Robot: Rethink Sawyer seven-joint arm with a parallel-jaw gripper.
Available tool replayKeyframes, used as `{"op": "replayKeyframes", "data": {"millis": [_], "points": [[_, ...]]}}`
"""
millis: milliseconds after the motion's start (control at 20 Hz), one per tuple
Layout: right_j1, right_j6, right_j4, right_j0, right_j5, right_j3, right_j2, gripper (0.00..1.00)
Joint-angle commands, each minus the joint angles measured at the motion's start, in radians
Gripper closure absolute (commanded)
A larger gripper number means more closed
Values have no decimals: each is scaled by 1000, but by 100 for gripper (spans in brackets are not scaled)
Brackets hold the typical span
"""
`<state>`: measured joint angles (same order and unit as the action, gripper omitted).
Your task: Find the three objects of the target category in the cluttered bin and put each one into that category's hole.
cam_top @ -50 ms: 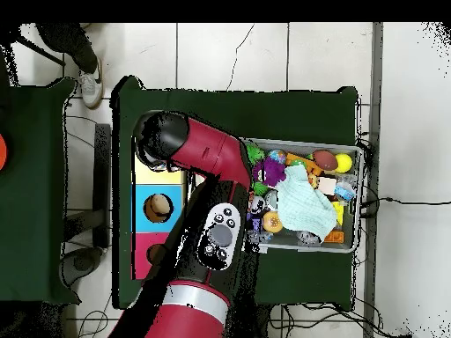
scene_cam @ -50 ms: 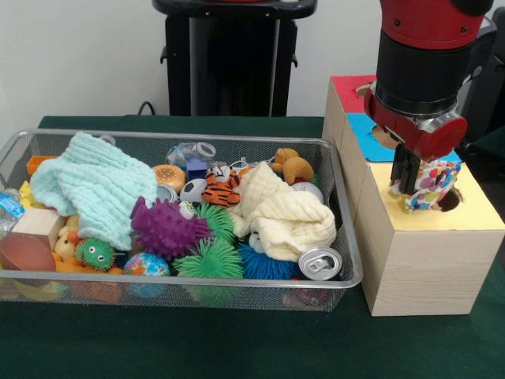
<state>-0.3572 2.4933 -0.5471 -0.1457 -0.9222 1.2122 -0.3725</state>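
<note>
So: table (scene_cam @ -50 ms: 237, 347) with green cloth, wire bin (scene_cam @ -50 ms: 347, 260) on it, full of clutter. Wooden box (scene_cam @ -50 ms: 426, 268) stands just beside the bin; its top has red, blue and yellow panels, each with a hole. Red and black arm (scene_cam @ -50 ms: 426, 63) comes down over the yellow panel (scene_cam @ -50 ms: 481, 213). In the overhead view the arm (cam_top @ -50 ms: 211, 167) covers the yellow end of the box and part of the bin (cam_top @ -50 ms: 348, 246); the blue panel's hole (cam_top @ -50 ms: 157, 208) is visible.

Pincer (scene_cam @ -50 ms: 407, 180) is closed on a spotted cloth (scene_cam @ -50 ms: 430, 185), white with coloured dots, bunched and hanging right over the yellow hole (scene_cam @ -50 ms: 451, 200), its lower edge at the rim or just inside, cannot tell which.

In the bin: mint cloth (scene_cam @ -50 ms: 91, 185) heaped at one end, cream cloth (scene_cam @ -50 ms: 288, 213) near the other. Between them, purple spiky ball (scene_cam @ -50 ms: 166, 229), green spiky balls (scene_cam @ -50 ms: 211, 259), blue spiky ball (scene_cam @ -50 ms: 264, 264), tiger toy (scene_cam @ -50 ms: 221, 189). Brown plush (scene_cam @ -50 ms: 293, 166) at the far side. Can (scene_cam @ -50 ms: 320, 263) lying at the near corner next to the box. Wood block (scene_cam @ -50 ms: 35, 225) by the mint cloth.
</note>
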Motion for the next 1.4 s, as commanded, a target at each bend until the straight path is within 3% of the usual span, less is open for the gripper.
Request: {"op": "replayKeyframes", "data": {"millis": [50,550,600,650,850,1200,1400], "points": [[40,391,-32,-5,-108,-78,1,100],[56,452,-26,-19,-174,-144,-18,100],[88,447,-18,11,-209,-214,-19,100],[90,444,-15,14,-207,-215,-18,100],[63,423,9,3,-207,-191,-31,100],[37,380,2,-20,-79,-58,-6,100],[21,381,-1,-30,-67,-19,-6,100]]}}
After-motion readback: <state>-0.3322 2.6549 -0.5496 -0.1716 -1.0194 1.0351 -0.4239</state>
